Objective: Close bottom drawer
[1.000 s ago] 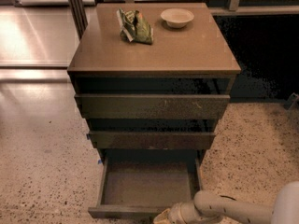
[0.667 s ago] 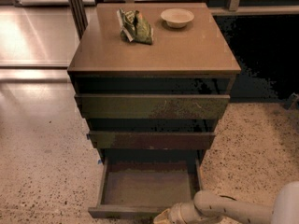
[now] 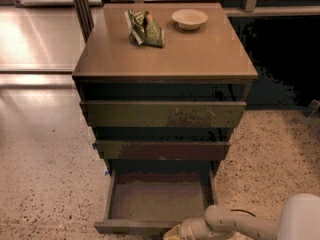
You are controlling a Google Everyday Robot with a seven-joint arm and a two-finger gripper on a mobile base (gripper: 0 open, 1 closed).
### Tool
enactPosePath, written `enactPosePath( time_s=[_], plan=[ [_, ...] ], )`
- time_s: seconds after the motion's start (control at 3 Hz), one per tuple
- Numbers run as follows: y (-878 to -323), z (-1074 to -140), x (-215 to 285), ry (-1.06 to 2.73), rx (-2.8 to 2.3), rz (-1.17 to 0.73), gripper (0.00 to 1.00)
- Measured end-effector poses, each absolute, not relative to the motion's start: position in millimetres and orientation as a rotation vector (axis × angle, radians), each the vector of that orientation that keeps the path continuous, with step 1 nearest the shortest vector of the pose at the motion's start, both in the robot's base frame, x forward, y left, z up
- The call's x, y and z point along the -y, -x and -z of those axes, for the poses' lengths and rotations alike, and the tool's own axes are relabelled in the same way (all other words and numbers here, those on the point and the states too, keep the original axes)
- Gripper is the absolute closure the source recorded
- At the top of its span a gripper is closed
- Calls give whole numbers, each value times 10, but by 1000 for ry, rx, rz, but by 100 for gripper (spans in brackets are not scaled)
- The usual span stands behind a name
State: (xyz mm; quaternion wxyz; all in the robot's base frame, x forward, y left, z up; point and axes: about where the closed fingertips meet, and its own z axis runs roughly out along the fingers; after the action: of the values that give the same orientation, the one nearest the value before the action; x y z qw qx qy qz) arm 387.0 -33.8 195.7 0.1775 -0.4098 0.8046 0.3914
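Brown-olive bottom drawer (image 3: 157, 201) unchanged, open; end effector (image 3: 176, 232) at its front, grip untellable.

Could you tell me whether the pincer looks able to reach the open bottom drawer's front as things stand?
Probably yes: the pincer sits at the picture's lower edge, right beside the front of the bottom drawer, with nothing visible between them.

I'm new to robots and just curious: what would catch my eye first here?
The bottom drawer of the brown cabinet stands pulled far out and empty, at the lower middle. The robot's pale arm reaches in from the lower right, with its pincer at that drawer's front edge. On the cabinet top, near the back, lie a crumpled green packet and a small white bowl, set apart from each other.
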Motion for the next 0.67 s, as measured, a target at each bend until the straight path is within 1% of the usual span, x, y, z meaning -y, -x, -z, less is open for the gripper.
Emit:
enactPosePath(
  time_s=[0.67],
  plan=[
    [-4410,-2015,548,1196,-2261,-971,100]
  ],
)
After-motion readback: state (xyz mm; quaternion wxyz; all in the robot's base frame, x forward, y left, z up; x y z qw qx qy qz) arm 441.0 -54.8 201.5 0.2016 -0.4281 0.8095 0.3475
